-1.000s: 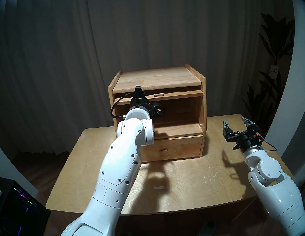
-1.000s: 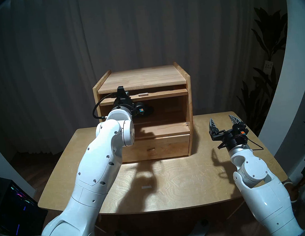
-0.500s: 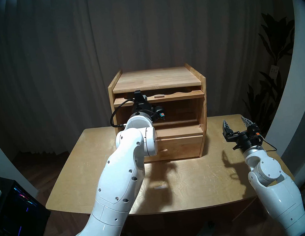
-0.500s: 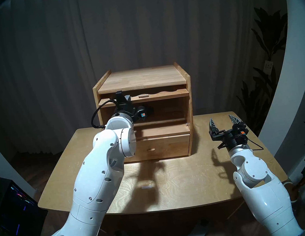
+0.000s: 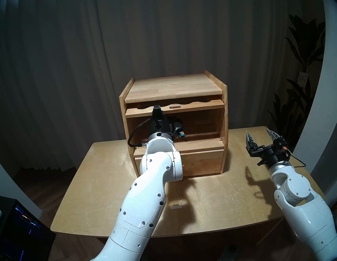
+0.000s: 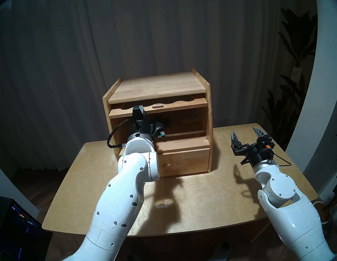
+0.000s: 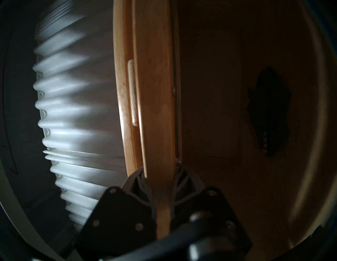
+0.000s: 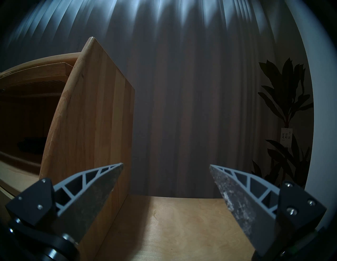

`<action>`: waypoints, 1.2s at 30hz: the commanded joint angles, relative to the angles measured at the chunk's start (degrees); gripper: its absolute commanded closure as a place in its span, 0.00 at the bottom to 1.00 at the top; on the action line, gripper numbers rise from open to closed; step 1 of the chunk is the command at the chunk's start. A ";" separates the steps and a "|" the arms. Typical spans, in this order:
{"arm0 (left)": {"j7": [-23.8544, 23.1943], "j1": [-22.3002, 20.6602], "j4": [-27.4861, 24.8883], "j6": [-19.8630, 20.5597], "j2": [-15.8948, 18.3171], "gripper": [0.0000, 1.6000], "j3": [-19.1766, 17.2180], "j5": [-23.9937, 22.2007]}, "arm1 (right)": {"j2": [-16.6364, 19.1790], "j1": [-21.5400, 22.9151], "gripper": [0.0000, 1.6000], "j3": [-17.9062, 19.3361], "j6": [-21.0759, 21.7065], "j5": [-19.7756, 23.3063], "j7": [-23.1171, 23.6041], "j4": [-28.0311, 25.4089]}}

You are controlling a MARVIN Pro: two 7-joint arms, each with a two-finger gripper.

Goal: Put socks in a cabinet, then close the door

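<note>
While the left tool (image 7: 160, 175) pinches it, the door (image 5: 174, 108): lies almost level in the slot under the cabinet (image 5: 170, 85) top, front edge out, not yet swung down
Left tool: closed on the door's wooden front rail, 1 finger above and 1 below, to one side of the tab handle (image 7: 132, 93)
Right tool (image 5: 262, 137): jaws spread wide, holding nothing, above the table (image 5: 212, 195) to the right of the cabinet
Socks (image 7: 269, 113): a dark bundle on the floor of the upper compartment, towards the back, clear of the opening
Drawer (image 5: 202, 161): shut, below the compartment
Door, handling: likely a stiff, fairly light wooden frame; smooth finish, so a thin pinch may slip if pulled at an angle
Ribbed window (image 7: 73, 109): translucent and probably the weakest part; best kept out of any grip
Where to hold: the solid front rail, as now, or the tab handle at its middle for a more even pull
Risk: an off-centre hold could skew the panel in its slot and jam it
Socks, handling: soft and light; need no further touch if they stay back
</note>
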 commanded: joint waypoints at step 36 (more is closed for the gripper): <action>0.84 14.78 -17.14 13.44 7.45 1.00 9.23 21.27 | -0.08 0.23 0.00 0.36 -0.56 0.00 0.04 -1.26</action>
